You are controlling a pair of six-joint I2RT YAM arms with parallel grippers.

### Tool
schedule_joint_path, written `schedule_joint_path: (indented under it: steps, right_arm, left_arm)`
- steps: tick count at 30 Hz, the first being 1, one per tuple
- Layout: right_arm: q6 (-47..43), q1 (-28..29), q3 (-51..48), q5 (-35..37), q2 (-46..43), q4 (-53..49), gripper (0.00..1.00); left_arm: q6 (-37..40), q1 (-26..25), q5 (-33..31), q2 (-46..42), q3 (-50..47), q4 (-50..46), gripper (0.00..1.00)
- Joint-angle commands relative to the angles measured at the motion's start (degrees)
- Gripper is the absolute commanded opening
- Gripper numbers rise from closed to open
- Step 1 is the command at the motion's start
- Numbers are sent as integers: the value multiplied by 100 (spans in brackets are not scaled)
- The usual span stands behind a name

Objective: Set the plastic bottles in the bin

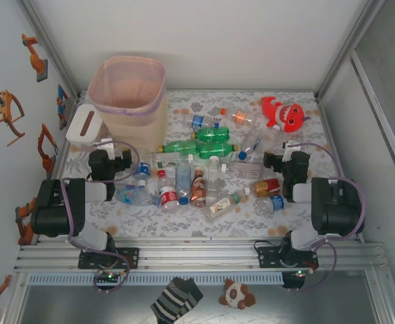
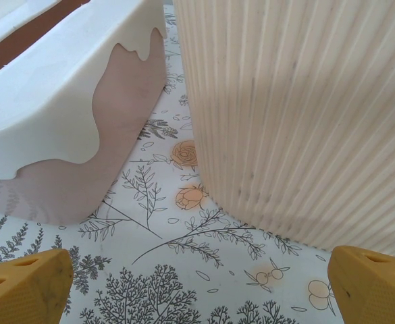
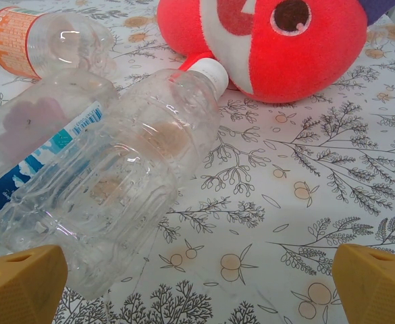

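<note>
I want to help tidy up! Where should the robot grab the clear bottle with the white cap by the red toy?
Probably around its fat middle, coming down from above. The clear bottle lies on its side, white cap toward the red toy, so the open right gripper could straddle its width. A blue-labelled bottle crowds one side, so aim nearer the cap.

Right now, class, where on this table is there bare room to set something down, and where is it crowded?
Free: the near strip of tablecloth in front of the plastic bottles; the far strip between the bin and the red plush toy. Tight: the gap between bin and white box. Crowded: the middle, full of bottles.
</note>
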Motion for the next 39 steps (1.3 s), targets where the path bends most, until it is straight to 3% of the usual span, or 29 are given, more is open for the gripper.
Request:
schedule_joint_path:
  steps: [1, 14, 23, 32, 39]
  right_arm:
    - [27, -45, 129, 23, -16, 162, 99]
    - [63, -36, 163, 155, -33, 96, 99]
    - [135, -27, 222, 392, -578, -484, 99]
    - [216, -11, 413, 405, -1382, -1487, 96]
    - [440, -9, 887, 405, -2051, -2919, 95]
  left_arm:
    - [-87, 50, 124, -30, 116, -53, 96]
    - [-84, 55, 144, -29, 113, -38, 96]
    - [-53, -83, -264, -306, 283, -547, 96]
    - [38, -513, -1158, -976, 758, -2091, 96]
    - [-897, -591, -1581, -1754, 1344, -4177, 96]
